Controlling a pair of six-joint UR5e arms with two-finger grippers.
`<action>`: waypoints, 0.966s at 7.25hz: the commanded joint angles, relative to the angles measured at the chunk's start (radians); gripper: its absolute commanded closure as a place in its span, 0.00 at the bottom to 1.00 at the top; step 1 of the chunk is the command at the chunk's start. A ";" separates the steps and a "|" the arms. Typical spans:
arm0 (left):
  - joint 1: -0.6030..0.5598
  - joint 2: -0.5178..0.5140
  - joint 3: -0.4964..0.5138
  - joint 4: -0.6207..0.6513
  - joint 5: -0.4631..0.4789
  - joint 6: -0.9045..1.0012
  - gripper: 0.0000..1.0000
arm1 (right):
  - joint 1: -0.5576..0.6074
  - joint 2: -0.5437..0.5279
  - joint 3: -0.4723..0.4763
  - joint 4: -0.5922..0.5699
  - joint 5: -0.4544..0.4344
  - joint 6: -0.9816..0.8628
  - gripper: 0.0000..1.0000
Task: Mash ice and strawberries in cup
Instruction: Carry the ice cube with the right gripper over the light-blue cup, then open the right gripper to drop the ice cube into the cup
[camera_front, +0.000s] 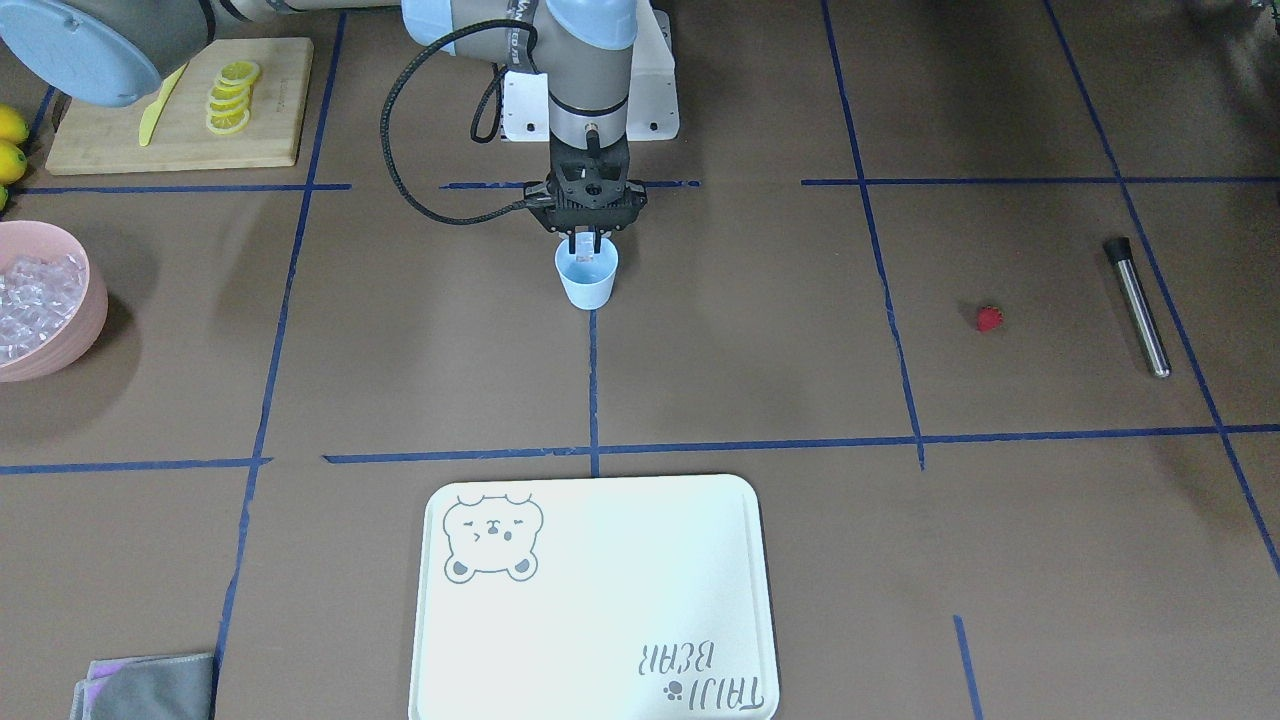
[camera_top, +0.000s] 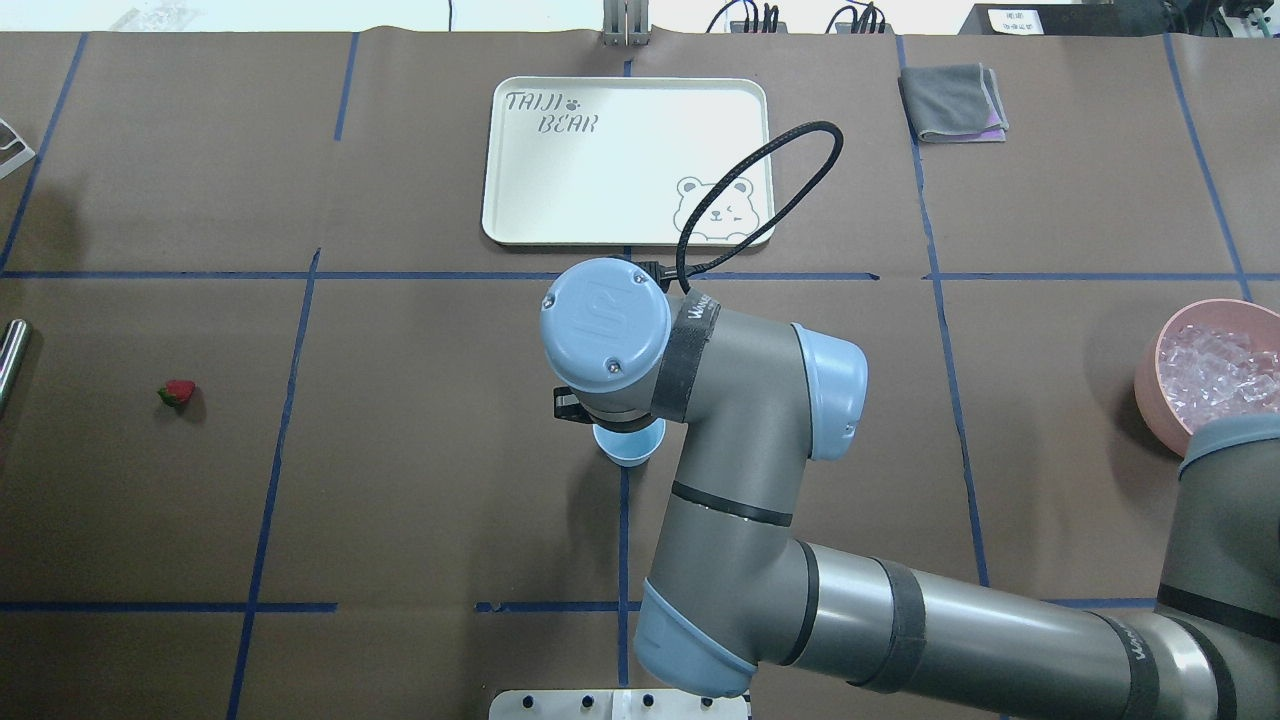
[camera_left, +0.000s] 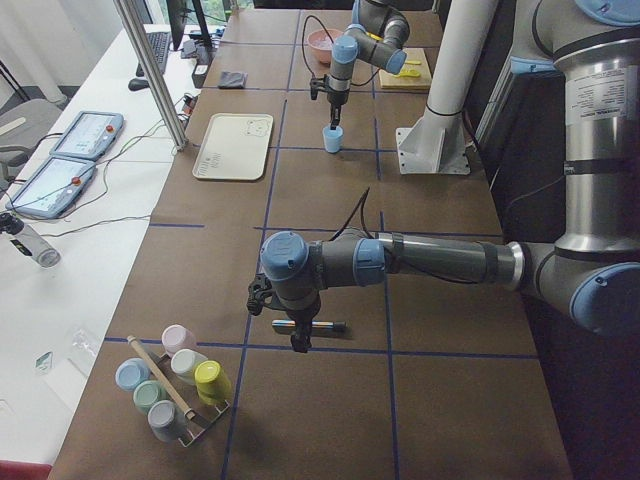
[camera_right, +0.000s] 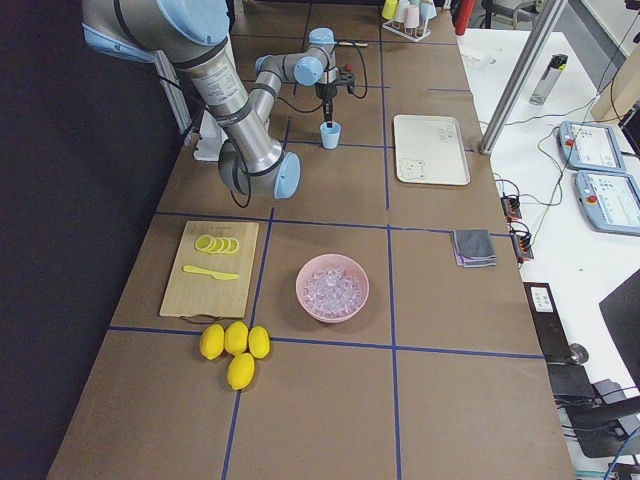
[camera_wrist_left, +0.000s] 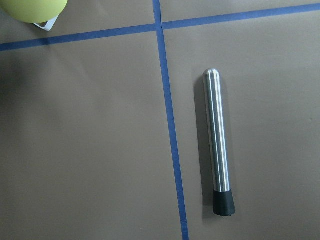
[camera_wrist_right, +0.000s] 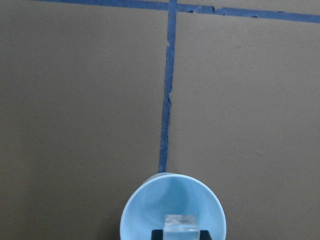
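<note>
Over the cup (camera_front: 587, 285), near the middle of the desk (camera_front: 760, 380), the right hand (camera_front: 586, 251) points straight down, its fingers opening to let go of one clear ice cube (camera_front: 585, 244). From the right wrist, the cube (camera_wrist_right: 182, 223) hangs just above the cup's (camera_wrist_right: 150, 210) mouth, within the rim. The cup stands upright on a blue tape line.

A strawberry (camera_front: 989, 318) lies on the bare desk, well apart from the cup, toward the robot's left. A steel rod (camera_front: 1137, 305) with a black tip lies farther out on that side. In the left side view the left hand (camera_left: 298, 343) hangs low over the rod (camera_left: 310, 325); I cannot tell whether its fingers are apart or together. The left wrist camera looks straight down on the rod (camera_wrist_left: 218, 145), which lies flat beside a tape line.

At the robot's right edge a pink bowl (camera_front: 70, 340) is heaped with ice (camera_front: 35, 300). Nearby sit a board (camera_front: 270, 120) with lemon slices (camera_front: 231, 98) and a yellow knife (camera_front: 158, 108). A white tray (camera_front: 600, 600) with a bear drawing lies across the desk from the robot
</note>
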 joint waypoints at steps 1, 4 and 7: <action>0.002 0.000 0.000 0.000 0.000 0.002 0.00 | -0.006 -0.001 -0.001 0.003 -0.009 0.000 0.01; 0.002 0.000 -0.002 0.000 -0.001 0.000 0.00 | 0.043 0.000 0.016 0.001 0.015 -0.020 0.01; 0.004 0.002 0.004 0.000 -0.003 0.002 0.00 | 0.243 -0.201 0.218 0.004 0.202 -0.255 0.01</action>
